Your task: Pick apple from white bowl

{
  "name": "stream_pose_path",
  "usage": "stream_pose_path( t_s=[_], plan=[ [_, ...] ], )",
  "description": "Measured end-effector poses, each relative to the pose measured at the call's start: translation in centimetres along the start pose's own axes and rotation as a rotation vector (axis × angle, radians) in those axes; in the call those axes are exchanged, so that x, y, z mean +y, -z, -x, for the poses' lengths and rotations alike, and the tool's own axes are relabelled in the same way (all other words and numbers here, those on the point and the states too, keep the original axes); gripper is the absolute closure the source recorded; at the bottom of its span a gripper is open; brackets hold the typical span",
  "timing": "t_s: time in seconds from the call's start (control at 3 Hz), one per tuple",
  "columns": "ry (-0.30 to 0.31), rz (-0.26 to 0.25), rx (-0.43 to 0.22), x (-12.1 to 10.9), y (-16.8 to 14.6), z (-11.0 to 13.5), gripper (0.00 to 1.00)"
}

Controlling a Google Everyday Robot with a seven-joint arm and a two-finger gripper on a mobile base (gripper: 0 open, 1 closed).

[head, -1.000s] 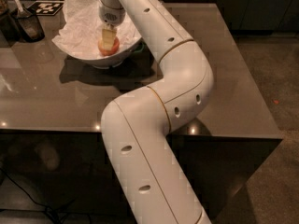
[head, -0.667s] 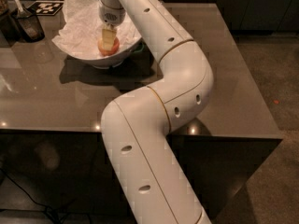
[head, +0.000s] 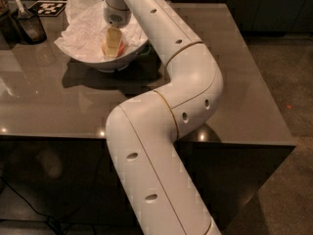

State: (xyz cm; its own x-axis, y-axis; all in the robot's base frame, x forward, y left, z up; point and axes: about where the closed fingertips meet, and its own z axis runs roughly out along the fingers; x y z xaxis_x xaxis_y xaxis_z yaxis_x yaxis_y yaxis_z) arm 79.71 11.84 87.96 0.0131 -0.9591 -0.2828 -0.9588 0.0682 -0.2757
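White paper (head: 88, 18) lines the white bowl (head: 117, 62) and hides most of its inside. The gripper (head: 113, 43) points down into the bowl, right at the apple (head: 122, 47). It covers the fruit's middle, so only reddish edges show on either side. Whether it is clamped on the apple or spread: cannot tell. Versus one second ago: apple and bowl unmoved. The bowl sits on the far left part of the glossy grey-brown table (head: 58, 97), near a dark container (head: 30, 27) holding a utensil. Dim room, carpeted floor (head: 286, 77).
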Motion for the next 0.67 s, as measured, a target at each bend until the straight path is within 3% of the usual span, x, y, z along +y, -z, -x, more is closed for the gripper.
stream_pose_path(
  t_s=[0.33, 0.67],
  plan=[
    [0.000, 0.000, 0.000, 0.00, 0.00, 0.00, 0.18],
    [0.000, 0.000, 0.000, -0.01, -0.02, 0.00, 0.15]
  ],
)
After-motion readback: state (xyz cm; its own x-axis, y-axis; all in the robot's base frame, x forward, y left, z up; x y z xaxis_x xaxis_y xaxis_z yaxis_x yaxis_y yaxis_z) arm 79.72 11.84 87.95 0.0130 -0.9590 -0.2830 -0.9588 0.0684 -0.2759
